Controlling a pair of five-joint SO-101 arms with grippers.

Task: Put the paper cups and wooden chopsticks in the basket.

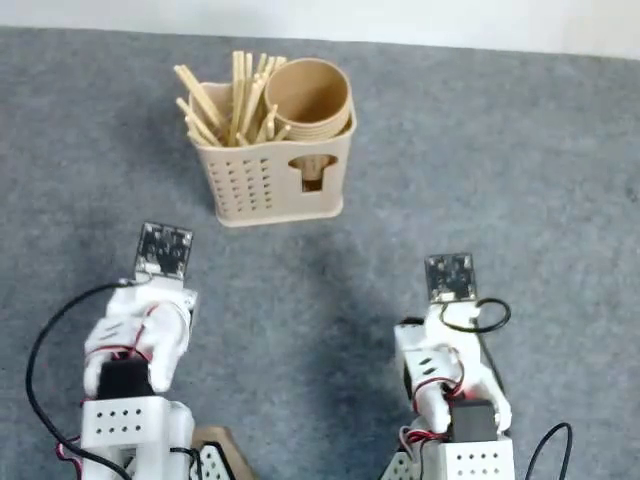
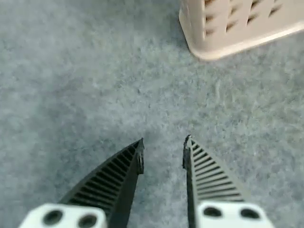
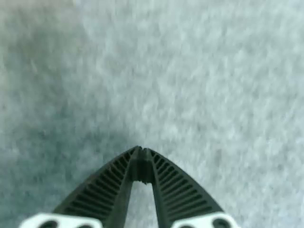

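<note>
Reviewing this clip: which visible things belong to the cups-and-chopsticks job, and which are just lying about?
Job in hand:
basket
paper cups, stacked inside it
wooden chopsticks, standing inside it
left pincer, open, empty
right pincer, shut, empty

Lying about:
grey table cover
brown piece beside an arm's base

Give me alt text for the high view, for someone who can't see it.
A beige perforated basket stands on a grey, carpet-like table, with wooden chopsticks in one side and stacked paper cups in the other. Two white robot arms sit side by side nearer the camera, apart from the basket.
</note>
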